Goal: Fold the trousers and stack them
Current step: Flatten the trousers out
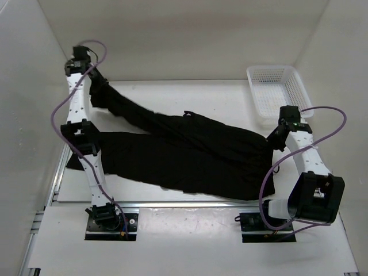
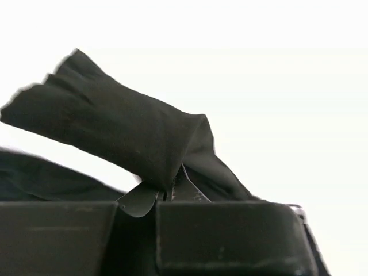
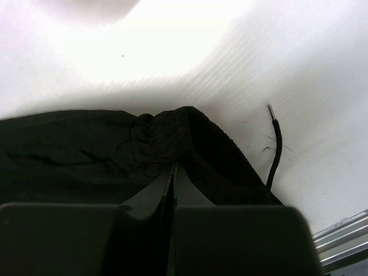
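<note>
Trousers [image 1: 190, 155] in front of you: plain black, matte. Basket [image 1: 256, 95] at your 2 o'clock: white, mesh pattern. Table [image 1: 218, 95] white. Your left arm [image 1: 77, 106] and right arm [image 1: 310, 152]: white links, black joints. Cables [image 1: 57, 115] purple. Drawstring [image 3: 277, 146] black, pale tip. Green light [image 1: 296, 122] at 3 o'clock.

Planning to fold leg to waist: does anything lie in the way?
Nothing visible. The left gripper pinches a leg end, the right gripper the waistband; only the trousers lie between. The basket stands apart, far right.
</note>
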`<state>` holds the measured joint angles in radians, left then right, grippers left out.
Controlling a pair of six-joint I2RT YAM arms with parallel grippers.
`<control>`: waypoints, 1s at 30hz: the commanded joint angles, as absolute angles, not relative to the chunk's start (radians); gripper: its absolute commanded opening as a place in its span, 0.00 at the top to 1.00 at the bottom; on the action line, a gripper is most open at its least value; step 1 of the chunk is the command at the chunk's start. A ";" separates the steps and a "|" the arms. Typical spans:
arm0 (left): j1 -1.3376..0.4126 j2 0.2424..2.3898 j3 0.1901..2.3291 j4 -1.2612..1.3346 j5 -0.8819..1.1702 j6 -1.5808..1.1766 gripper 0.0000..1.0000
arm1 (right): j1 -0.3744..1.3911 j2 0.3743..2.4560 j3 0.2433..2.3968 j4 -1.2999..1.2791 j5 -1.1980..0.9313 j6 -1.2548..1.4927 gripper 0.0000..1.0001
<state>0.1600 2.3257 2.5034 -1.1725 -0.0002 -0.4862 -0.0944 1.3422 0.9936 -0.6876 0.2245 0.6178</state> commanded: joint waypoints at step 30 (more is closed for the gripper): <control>0.262 2.183 2.264 -1.091 0.156 -0.394 0.85 | -0.127 1.218 1.121 -0.723 0.120 0.604 0.74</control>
<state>0.2832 2.2276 2.2707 -1.0908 0.1684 -0.4049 -0.1547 1.2308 1.1107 -0.7094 0.1753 0.6102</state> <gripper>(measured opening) 0.139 0.279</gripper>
